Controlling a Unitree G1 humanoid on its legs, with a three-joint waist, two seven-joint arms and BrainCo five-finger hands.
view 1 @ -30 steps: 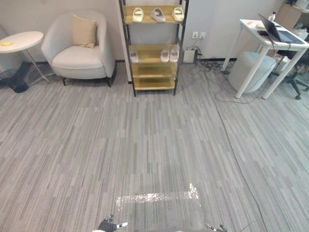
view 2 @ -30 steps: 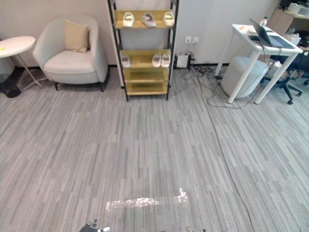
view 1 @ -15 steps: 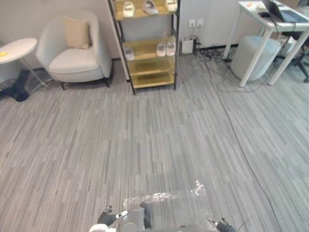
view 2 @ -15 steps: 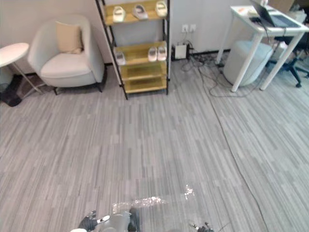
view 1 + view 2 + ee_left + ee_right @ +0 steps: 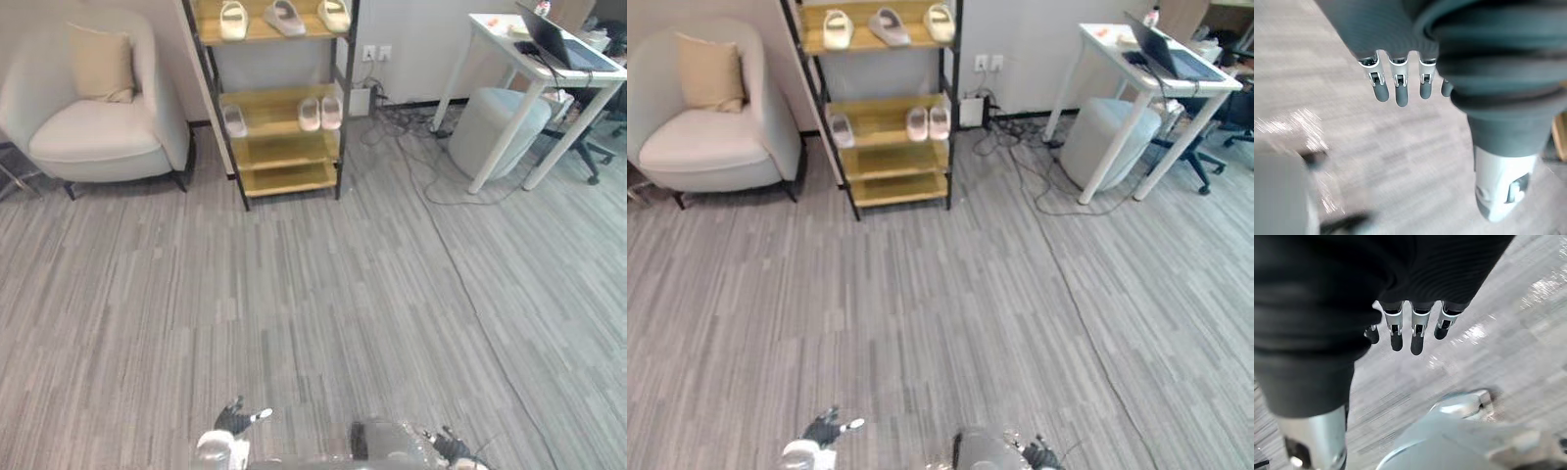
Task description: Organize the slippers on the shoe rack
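Note:
The shoe rack [image 5: 277, 147], a black frame with wooden shelves, stands against the far wall. On its top shelf lie a cream slipper [image 5: 233, 18], a grey slipper [image 5: 286, 15] and another cream slipper [image 5: 334, 14]. The middle shelf carries one pale slipper [image 5: 234, 119] at its left and a pale pair [image 5: 320, 112] at its right. My left hand [image 5: 238, 421] and right hand [image 5: 446, 448] hang low at the near edge, far from the rack. Both hands are open and hold nothing, the left hand's fingers [image 5: 1399, 90] and the right hand's fingers [image 5: 1418, 335] pointing forward and inward.
A pale armchair [image 5: 88, 122] with a cushion stands left of the rack. At the right are a white desk [image 5: 509, 49] with a laptop [image 5: 558, 24], a round pouf [image 5: 498, 132] and loose cables [image 5: 421, 122] on the grey striped floor [image 5: 313, 294].
The whole picture has shifted: the camera has turned right and come closer, so the rack sits larger and left of centre. The slippers have not moved.

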